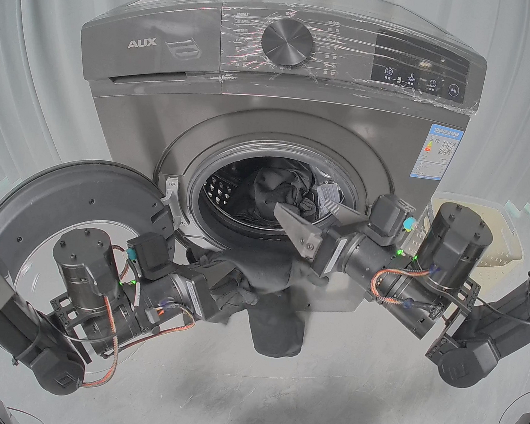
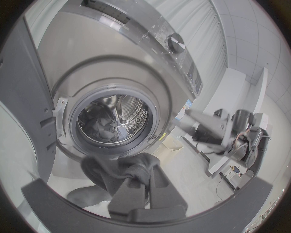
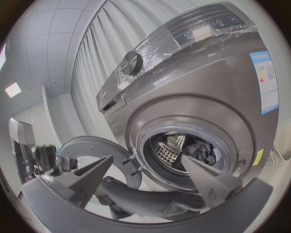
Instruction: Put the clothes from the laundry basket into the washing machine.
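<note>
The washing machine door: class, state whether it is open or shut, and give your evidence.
Open. The door hangs swung aside on the robot's left, and the drum mouth is uncovered, dark clothes visible inside.

Pale pleated curtains (image 1: 21, 84), grey floor (image 1: 356, 372), tiled ceiling (image 3: 45, 30)

pale curtain (image 1: 21, 84) behind; grey floor (image 1: 354, 396)

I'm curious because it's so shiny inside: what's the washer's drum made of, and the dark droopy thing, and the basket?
Drum: looks like polished metal, mirror-bright with punched holes. Dark garment: probably soft cloth; it droops and folds. Laundry basket: likely cream plastic, stiff with a moulded grid of holes.
</note>
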Robot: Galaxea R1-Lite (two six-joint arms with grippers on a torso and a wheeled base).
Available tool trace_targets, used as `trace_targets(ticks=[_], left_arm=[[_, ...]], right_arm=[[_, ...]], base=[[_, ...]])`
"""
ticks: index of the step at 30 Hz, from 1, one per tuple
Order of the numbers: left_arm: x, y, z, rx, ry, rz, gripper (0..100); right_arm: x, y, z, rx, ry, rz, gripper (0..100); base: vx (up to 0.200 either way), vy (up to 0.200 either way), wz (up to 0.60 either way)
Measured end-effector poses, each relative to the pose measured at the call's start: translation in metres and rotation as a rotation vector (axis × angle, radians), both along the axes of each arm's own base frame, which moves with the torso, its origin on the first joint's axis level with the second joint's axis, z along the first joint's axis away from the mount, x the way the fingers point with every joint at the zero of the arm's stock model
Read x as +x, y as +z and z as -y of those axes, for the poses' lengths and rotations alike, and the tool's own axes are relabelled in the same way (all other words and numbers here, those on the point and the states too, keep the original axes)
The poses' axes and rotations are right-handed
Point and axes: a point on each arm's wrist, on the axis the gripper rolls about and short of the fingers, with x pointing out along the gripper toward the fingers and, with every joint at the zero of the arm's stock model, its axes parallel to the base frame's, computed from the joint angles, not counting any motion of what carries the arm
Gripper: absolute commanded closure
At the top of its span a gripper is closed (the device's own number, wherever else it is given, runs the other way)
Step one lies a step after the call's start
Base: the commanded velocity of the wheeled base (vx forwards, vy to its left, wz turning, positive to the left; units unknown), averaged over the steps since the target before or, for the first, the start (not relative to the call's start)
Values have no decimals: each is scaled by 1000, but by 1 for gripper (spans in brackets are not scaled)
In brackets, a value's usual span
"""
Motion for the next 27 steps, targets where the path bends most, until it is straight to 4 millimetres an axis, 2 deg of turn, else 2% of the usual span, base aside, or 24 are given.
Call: trace_targets(ticks=[4,10,27], left_arm=[[-5,17,-1,-37,-25,52,100],[-3,36,1,-82,-29,113,100],[7,54,6,-126,12,171,100]], right_arm=[[-1,-13,3,-31,-4,-32,0],[-5,-24,6,-66,-6,-64,0],[-24,-56,20,-179,20,-124,0]], base=[[0,0,0],[0,0,0],[0,0,0]])
